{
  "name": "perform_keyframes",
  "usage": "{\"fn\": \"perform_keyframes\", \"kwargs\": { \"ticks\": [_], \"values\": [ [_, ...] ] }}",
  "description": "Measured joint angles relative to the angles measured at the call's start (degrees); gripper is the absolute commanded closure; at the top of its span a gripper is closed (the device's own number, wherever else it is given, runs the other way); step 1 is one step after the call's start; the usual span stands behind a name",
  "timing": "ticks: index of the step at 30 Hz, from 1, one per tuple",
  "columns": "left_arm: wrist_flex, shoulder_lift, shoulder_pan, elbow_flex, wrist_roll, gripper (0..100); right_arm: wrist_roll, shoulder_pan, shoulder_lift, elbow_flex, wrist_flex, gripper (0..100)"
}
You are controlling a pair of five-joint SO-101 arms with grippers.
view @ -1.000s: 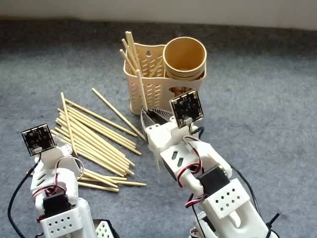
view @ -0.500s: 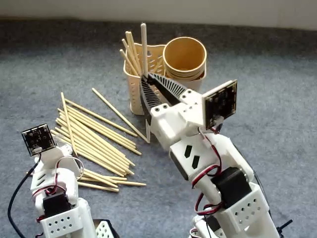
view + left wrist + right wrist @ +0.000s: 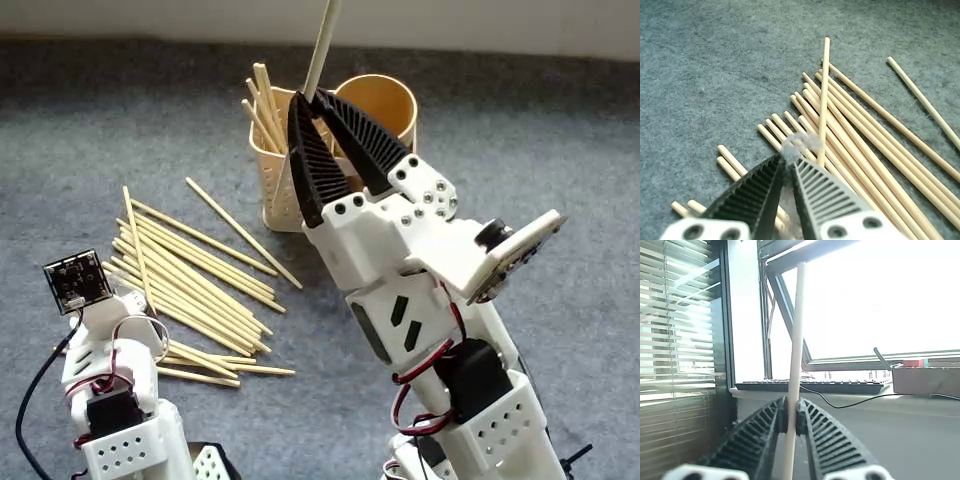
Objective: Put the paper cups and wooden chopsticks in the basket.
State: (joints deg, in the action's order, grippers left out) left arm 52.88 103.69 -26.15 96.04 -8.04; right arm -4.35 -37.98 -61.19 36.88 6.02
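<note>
A cream slotted basket (image 3: 275, 190) stands at the back of the grey carpet with stacked paper cups (image 3: 395, 100) and a few wooden chopsticks (image 3: 262, 100) inside. My right gripper (image 3: 315, 98) is raised in front of the basket, pointing up, shut on one chopstick (image 3: 322, 45) that sticks upward; the right wrist view shows that chopstick (image 3: 799, 340) pinched between the fingertips. A pile of loose chopsticks (image 3: 190, 280) lies on the carpet to the left. My left gripper (image 3: 790, 156) hangs just above that pile (image 3: 850, 145), shut, with a tuft of grey fluff at its tips.
The left arm's camera board (image 3: 78, 280) sits at the pile's near left edge. Bare carpet (image 3: 530, 150) stretches to the right of the basket. A pale wall edge runs along the back.
My right gripper has risen higher in front of the basket and tipped upward, carrying the chopstick with it. The left arm has stayed where it was.
</note>
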Motion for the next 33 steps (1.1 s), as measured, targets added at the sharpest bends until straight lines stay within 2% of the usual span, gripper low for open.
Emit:
{"fn": "perform_keyframes", "kwargs": {
  "ticks": [16, 26, 33],
  "values": [
    [0.0, 0.0, 0.0, 0.0, 0.0, 99, 0.0, 1.85, 18.02, -5.01, -5.36, 99.3],
    [0.0, 0.0, 0.0, 0.0, 0.0, 99, 0.09, 8.0, 30.33, -5.01, -21.45, 99.3],
    [0.0, 0.0, 0.0, 0.0, 0.0, 99, 7.74, 10.2, 37.1, -5.01, -27.69, 99.3]
  ]
}}
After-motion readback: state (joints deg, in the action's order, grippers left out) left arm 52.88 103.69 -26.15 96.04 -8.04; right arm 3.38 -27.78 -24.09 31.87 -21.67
